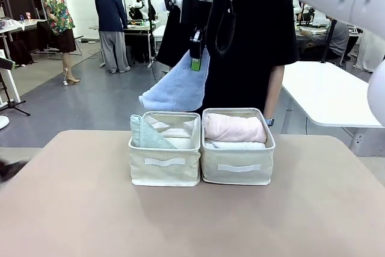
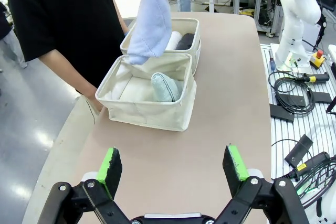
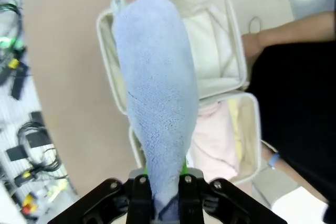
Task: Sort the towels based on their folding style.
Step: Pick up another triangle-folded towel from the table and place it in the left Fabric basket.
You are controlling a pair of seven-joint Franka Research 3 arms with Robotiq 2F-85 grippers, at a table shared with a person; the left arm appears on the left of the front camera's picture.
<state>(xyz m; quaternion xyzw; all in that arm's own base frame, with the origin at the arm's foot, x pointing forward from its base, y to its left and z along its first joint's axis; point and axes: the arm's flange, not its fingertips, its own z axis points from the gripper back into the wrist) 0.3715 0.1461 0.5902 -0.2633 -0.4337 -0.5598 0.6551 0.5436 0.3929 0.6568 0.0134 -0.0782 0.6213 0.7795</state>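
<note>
Front view: two cream bins (image 1: 165, 170) side by side on surface (image 1: 72, 209); one mint cone towel (image 1: 144, 134) in left bin, pink roll (image 1: 233, 128) atop white roll (image 1: 236, 145) in right. Right fingers (image 1: 195, 63) pinched on one light blue towel (image 1: 177, 88), hanging above left bin. Left fingers (image 2: 175, 165) spread wide, holding nothing.

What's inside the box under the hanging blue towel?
The left bin holds a mint-green cone towel against one wall. The light blue towel, pinched by the right gripper, hangs above, covering part of the bin's inside.
</note>
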